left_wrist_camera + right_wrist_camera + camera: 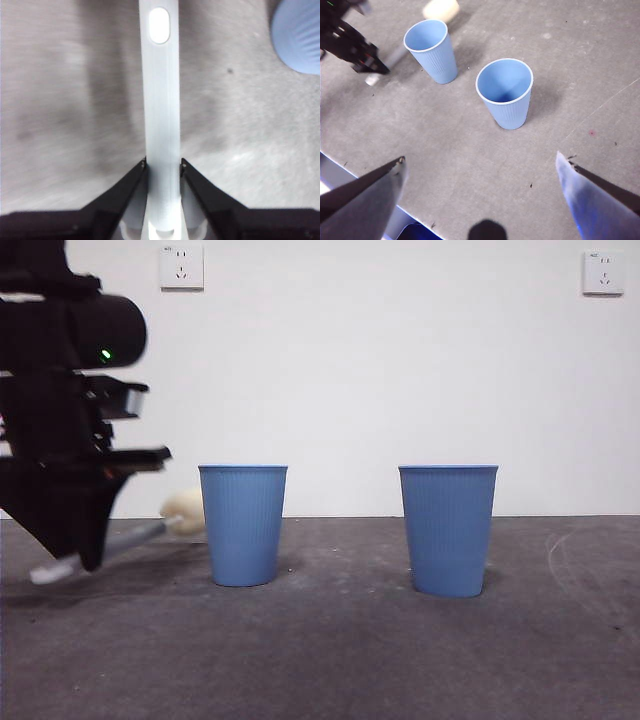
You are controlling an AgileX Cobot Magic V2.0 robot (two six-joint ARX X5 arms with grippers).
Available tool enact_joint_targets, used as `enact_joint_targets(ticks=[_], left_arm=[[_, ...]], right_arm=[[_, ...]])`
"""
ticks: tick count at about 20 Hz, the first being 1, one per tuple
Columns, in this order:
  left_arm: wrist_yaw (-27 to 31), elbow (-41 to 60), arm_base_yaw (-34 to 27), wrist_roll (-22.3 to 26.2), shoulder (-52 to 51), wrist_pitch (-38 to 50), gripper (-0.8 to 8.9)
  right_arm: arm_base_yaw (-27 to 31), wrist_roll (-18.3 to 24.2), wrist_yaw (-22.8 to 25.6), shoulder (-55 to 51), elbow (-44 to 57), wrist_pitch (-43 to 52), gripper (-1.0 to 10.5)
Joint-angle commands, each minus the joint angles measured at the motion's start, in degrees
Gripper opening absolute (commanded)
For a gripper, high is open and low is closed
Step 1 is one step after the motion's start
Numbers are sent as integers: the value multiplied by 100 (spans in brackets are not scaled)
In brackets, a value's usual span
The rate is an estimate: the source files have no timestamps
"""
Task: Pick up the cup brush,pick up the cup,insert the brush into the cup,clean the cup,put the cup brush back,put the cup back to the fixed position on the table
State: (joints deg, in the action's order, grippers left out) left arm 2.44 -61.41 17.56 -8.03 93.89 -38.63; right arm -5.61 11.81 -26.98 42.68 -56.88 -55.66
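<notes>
The cup brush [135,536] lies low at the far left, its cream sponge head [184,510] behind the left cup [243,525] and its white end [52,570] nearest the camera. My left gripper [90,552] is shut on the grey handle [161,100], one jaw pressed on each side. I cannot tell whether the brush rests on the table [340,660] or hangs just above it. A second identical blue cup [448,530] stands upright to the right. My right gripper [480,157] hangs open high above the table, nearer the right-hand cup [506,92], with nothing between its jaws.
Both cups [432,50] stand apart with bare table between them. In the left wrist view the base of one cup [299,35] shows beside the handle. A white wall with two sockets [181,267] closes the back. The table's near edge [350,175] shows in the right wrist view.
</notes>
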Motion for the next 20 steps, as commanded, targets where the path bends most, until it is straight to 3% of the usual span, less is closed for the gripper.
enact_joint_targets(ticks=[1, 6, 10, 14, 20], left_arm=[[15, 15, -243, 413, -391, -221, -9], [-13, 15, -643, 1176, -1840, -994, -9], [-505, 15, -678, 1261, -3088, -1403, -9], [-857, 15, -675, 1252, -3781, -1650, -9], [-1040, 15, -675, 1257, -3915, -1982, -9]], right_arm=[[-2, -24, -9, -2, -17, 72, 504], [-7, -136, -140, 133, 109, 645, 505], [-22, -514, -376, 157, 981, 1604, 505], [-450, -1047, -319, 179, 1967, 2767, 505], [-1569, -1412, 1102, 186, 3281, 4531, 505]])
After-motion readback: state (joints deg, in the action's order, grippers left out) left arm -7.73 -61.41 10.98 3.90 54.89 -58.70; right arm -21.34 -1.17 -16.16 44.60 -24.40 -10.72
